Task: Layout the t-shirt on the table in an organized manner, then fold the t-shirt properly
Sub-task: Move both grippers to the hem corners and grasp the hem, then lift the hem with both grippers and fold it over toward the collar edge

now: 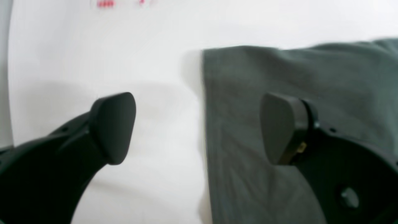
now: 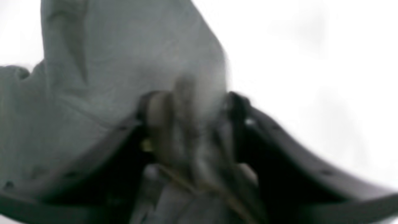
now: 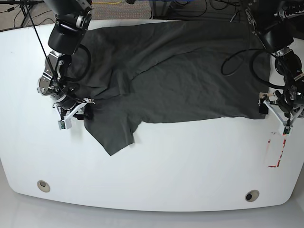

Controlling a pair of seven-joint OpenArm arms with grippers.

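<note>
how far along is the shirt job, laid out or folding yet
Mostly laid out, no fold made. The t-shirt lies spread across the table, though one sleeve sits crumpled and angled. In hand: the right gripper is pinching cloth near that sleeve, while the left gripper is open, straddling the shirt's edge at the opposite end. Left: smoothing that sleeve and all the folding.

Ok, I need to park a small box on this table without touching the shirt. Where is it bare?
The widest bare strip of the table runs below the t-shirt, down to the two grommet holes. Crowded: both shirt ends, where the right gripper clamps cloth and the left gripper hangs open.
</note>
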